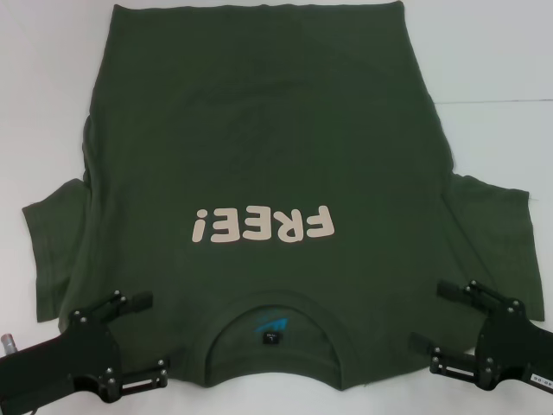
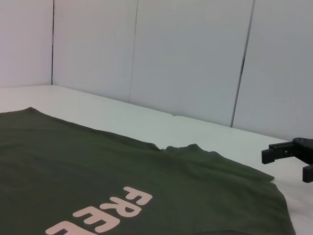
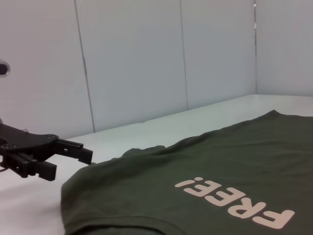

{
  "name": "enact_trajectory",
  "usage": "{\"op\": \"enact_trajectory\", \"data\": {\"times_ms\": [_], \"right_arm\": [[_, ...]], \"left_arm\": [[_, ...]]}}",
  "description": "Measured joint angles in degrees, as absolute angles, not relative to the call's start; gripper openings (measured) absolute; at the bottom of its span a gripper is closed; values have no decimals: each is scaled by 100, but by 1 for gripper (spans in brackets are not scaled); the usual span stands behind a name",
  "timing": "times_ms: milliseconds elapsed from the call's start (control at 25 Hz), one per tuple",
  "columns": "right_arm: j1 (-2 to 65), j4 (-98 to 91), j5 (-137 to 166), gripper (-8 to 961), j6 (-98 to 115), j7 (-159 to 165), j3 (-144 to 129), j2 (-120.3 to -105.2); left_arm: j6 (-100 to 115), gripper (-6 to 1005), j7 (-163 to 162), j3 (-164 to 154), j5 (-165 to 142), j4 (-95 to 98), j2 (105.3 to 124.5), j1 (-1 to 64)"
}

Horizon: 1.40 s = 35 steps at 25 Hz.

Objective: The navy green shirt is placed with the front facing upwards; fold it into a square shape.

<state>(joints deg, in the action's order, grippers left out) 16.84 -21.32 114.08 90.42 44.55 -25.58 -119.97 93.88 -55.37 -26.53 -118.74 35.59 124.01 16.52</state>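
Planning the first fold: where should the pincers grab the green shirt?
Probably at the shoulders either side of the collar. The navy green shirt lies flat, collar nearest the robot. The left pincer and right pincer, both open, already flank it, so come inward from each side.

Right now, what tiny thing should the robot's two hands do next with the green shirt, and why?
Probably close both sets of jaws on the shoulders. The navy green shirt lies flat, front up, collar nearest the robot. The left gripper and right gripper sit open at either side of the collar, level with the shoulder seams, holding nothing yet. A fold can't start until the cloth is gripped.
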Motion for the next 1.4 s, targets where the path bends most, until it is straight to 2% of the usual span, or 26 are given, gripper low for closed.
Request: {"op": "enact_trajectory", "data": {"times_ms": [640,880,1160,1400], "right_arm": [[1758,-2056,11408,923,8999,4456,-2531,-11997],[1758,-2057,11408,923,9009,4482,-2531,-11991],[1765,-2057,11408,923,9009,4492,-2543,-11988],[1767,-2057,11408,923,9017,4503,-2536,-11987]], "left_arm": [[9461,934,-6028,-2498,-11837,3564,12375,1676],[9898,934,-7847,-1755,-11855,3666,12121,1907],[9979,931,-10277,-1271,-11931,4094,11738,2176],[9866,926,-12446,-1249,-13159,4547,11391,2569]]}}
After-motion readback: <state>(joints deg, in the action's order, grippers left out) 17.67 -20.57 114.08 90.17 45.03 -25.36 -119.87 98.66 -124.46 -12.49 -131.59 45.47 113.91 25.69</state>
